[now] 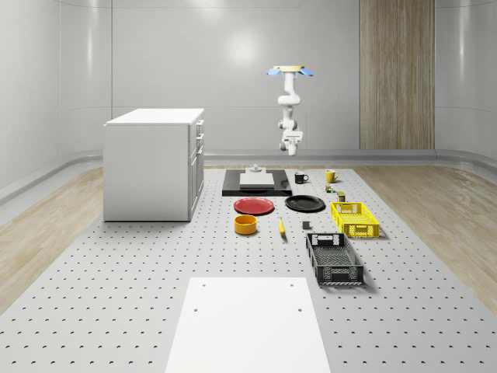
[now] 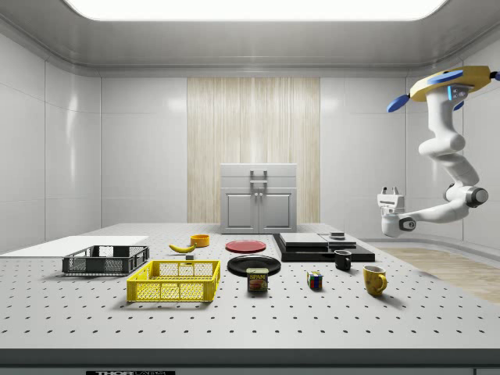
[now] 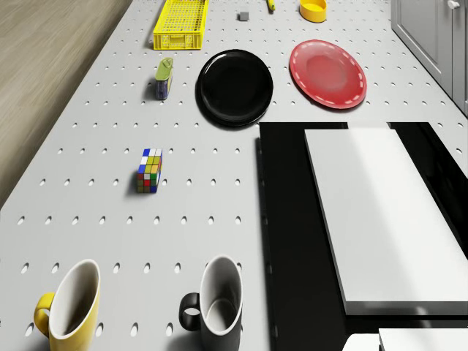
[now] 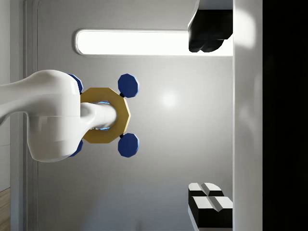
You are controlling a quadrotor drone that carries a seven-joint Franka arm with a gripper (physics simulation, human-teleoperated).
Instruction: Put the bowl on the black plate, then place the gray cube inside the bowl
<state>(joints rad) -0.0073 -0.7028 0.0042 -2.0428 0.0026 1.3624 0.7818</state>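
Orange bowl (image 1: 245, 224) on table, well apart from airborne jaws (image 1: 291, 149)

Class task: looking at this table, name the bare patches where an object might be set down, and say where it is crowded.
Free: the black plate and red plate are both bare; open table lies in front of the cabinet, on the whole-scene view's left. Crowded: the mugs, puzzle cube, can and yellow crate cluster beside the black plate.

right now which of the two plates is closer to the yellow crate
The black plate. It lies between the red plate and the yellow crate, so the red one is farther away. In the drone view too, the black plate sits on the crate's side.
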